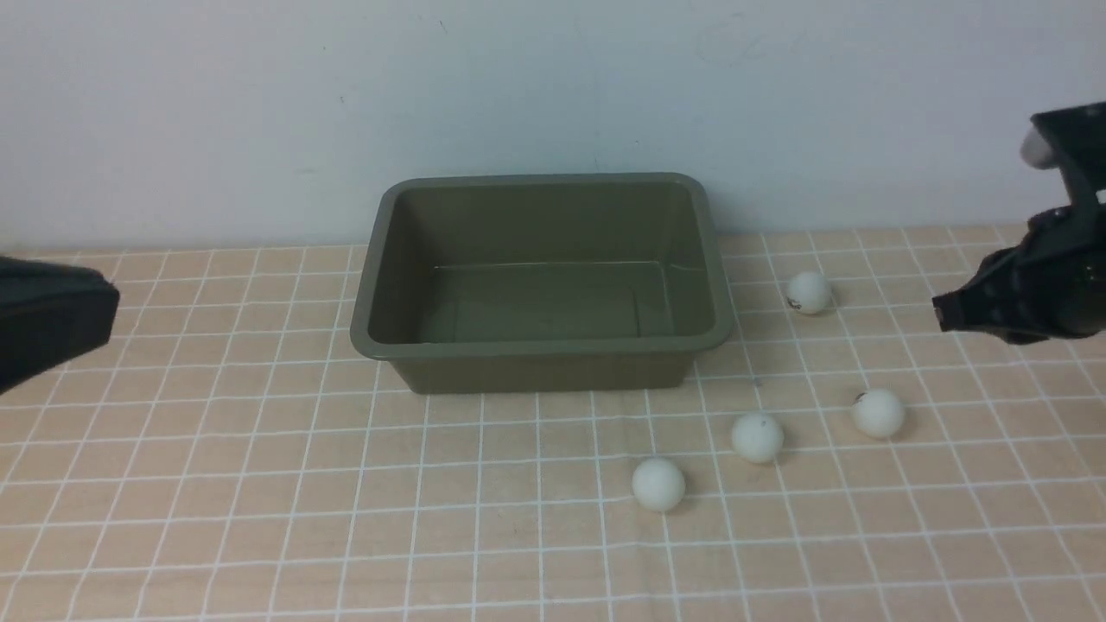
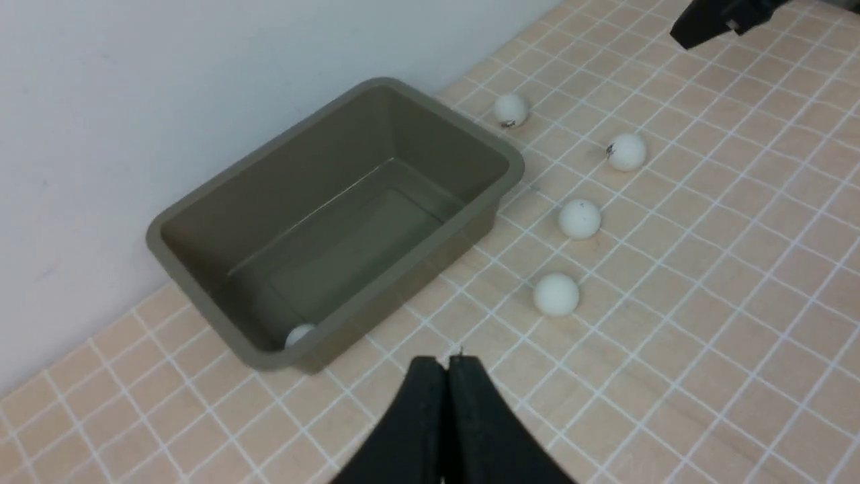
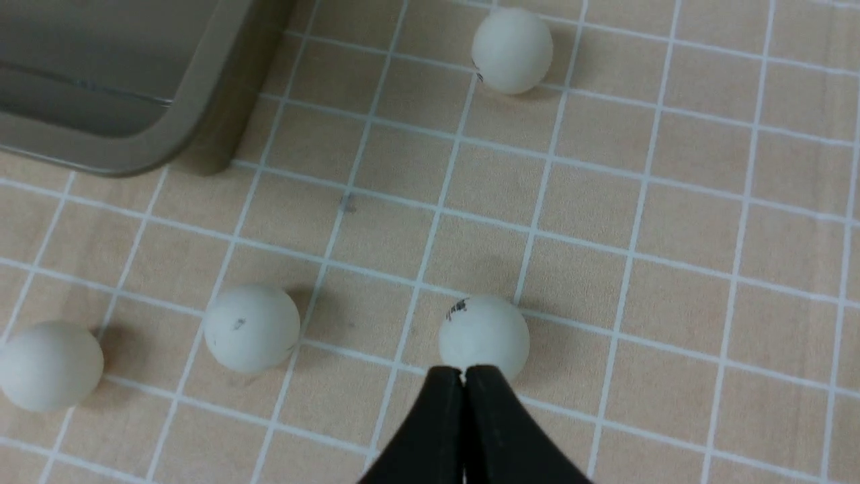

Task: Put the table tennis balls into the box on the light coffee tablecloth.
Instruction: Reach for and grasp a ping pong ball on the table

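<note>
Olive-green box (image 1: 540, 350) is sitting mid light coffee tablecloth (image 1: 259, 484), holding one ball (image 2: 299, 334) in the corner nearest the left gripper (image 2: 448, 359), which is hanging clenched and empty; four table tennis balls (image 1: 757, 436) are lying loose on the box's right, nearer the right arm; right gripper (image 3: 463, 371) is hovering clenched, empty, the marked ball (image 3: 484, 339) lying just ahead of its tips
</note>
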`<action>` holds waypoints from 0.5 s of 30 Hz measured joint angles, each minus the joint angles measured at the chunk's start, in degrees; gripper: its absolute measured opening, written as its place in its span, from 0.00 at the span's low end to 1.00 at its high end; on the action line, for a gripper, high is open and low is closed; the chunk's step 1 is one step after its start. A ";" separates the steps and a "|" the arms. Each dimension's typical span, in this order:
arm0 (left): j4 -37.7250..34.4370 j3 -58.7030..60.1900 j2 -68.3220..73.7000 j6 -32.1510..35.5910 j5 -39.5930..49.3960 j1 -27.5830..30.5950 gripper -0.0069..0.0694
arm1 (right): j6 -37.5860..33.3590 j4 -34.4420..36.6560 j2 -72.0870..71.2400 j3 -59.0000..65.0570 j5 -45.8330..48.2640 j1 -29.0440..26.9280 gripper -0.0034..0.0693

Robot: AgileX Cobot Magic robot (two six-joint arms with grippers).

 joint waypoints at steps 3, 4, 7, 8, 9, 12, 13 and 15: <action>1.73 7.17 -4.41 -2.83 -0.41 0.00 0.00 | 1.12 0.00 3.18 -3.37 1.28 0.00 0.03; 1.97 9.91 -5.88 -3.47 -0.90 0.00 0.00 | 1.39 0.00 3.95 -4.32 1.77 0.00 0.03; 2.39 17.17 -10.05 -5.05 -3.51 0.00 0.00 | 1.96 -0.57 6.78 -6.73 4.74 0.13 0.03; 2.39 19.35 -11.53 -5.67 -4.77 0.00 0.00 | 2.69 -1.36 7.71 -7.51 5.87 0.41 0.03; 2.39 20.84 -12.68 -6.28 -5.76 0.00 0.00 | 3.39 -1.99 8.25 -8.10 6.48 0.71 0.03; 1.50 24.56 -16.16 -8.11 -9.20 0.00 0.00 | 7.25 -6.96 10.41 -9.58 8.18 2.58 0.03; 0.97 25.49 -17.26 -8.44 -10.27 0.00 0.00 | 9.44 -9.24 10.89 -9.78 8.28 3.72 0.03; -0.18 26.69 -18.69 -8.61 -11.82 0.00 0.00 | 13.77 -14.24 11.74 -9.97 8.42 5.70 0.03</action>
